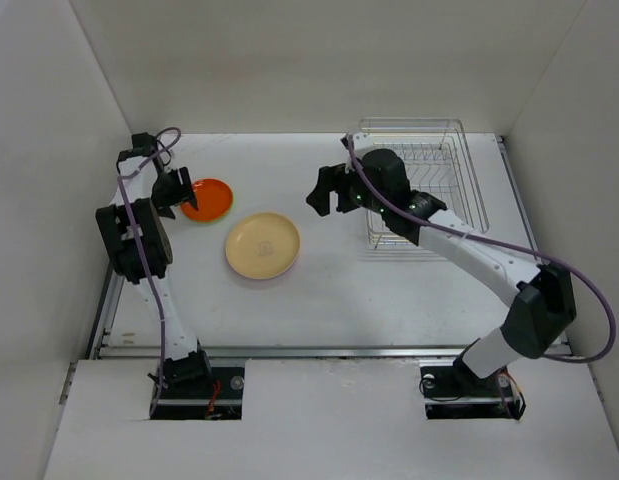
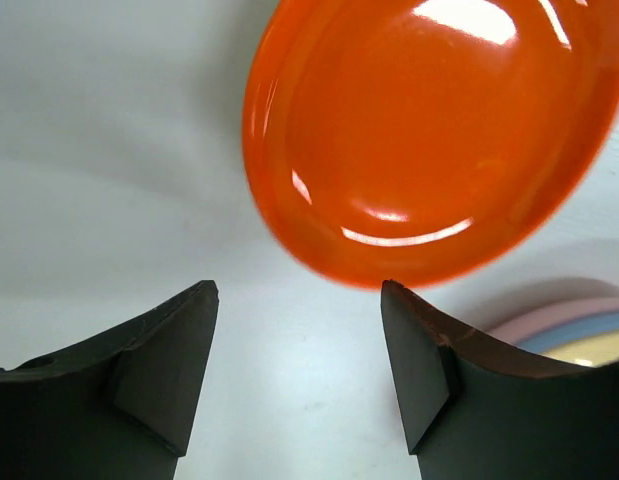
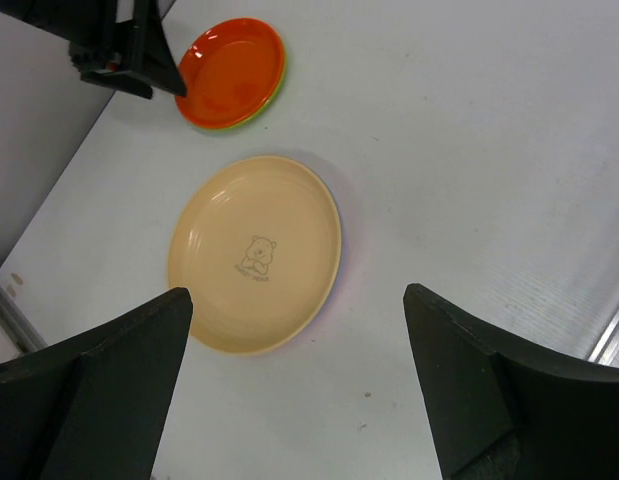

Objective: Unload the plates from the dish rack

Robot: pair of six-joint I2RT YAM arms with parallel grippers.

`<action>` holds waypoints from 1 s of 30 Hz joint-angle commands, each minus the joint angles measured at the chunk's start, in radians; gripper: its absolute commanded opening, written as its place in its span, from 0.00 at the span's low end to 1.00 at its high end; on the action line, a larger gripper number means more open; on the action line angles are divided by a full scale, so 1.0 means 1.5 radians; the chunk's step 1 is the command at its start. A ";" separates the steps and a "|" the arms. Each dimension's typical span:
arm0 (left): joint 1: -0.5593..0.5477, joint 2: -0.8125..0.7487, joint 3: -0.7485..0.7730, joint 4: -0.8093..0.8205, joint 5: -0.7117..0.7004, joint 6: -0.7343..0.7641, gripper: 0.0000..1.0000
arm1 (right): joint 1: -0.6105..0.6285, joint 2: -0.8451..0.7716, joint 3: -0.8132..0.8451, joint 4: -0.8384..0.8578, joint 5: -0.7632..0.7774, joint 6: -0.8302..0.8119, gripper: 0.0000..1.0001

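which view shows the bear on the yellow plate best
The right wrist view: the whole yellow plate, bear drawing clear. The top view shows it small, the bear faint. The left wrist view catches only its rim.

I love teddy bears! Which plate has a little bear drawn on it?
The big cream-yellow plate in the middle of the table. It has a small bear printed at its centre. The smaller orange plate is plain.
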 commanded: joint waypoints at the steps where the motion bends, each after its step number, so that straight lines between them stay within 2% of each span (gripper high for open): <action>1: 0.010 -0.122 0.000 -0.031 -0.030 0.018 0.63 | 0.004 -0.096 -0.021 -0.011 0.062 0.002 0.93; 5: 0.025 -0.236 -0.076 -0.037 -0.009 0.012 0.63 | 0.004 -0.202 -0.059 -0.073 0.146 0.017 0.94; 7: 0.039 -0.323 -0.109 -0.037 -0.034 0.012 0.64 | 0.004 -0.252 -0.091 -0.102 0.220 0.027 0.95; 11: 0.039 -0.485 -0.218 -0.004 -0.172 0.012 0.78 | 0.004 -0.407 -0.132 -0.236 0.369 0.071 1.00; 13: 0.039 -0.585 -0.304 0.019 -0.246 -0.001 0.92 | 0.004 -0.460 -0.145 -0.280 0.419 0.093 1.00; 17: 0.039 -0.697 -0.388 0.012 -0.336 -0.033 0.99 | 0.004 -0.589 -0.180 -0.339 0.425 0.114 1.00; 22: 0.039 -0.723 -0.443 0.009 -0.404 -0.054 0.99 | 0.004 -0.724 -0.203 -0.352 0.405 0.128 1.00; 25: 0.039 -0.758 -0.484 0.030 -0.385 -0.054 0.99 | 0.004 -0.765 -0.209 -0.359 0.381 0.129 1.00; 27: 0.045 -0.774 -0.498 0.038 -0.336 -0.054 0.99 | 0.004 -0.774 -0.209 -0.368 0.374 0.129 1.00; 30: 0.045 -0.790 -0.498 0.038 -0.315 -0.048 0.99 | 0.004 -0.774 -0.203 -0.383 0.361 0.129 1.00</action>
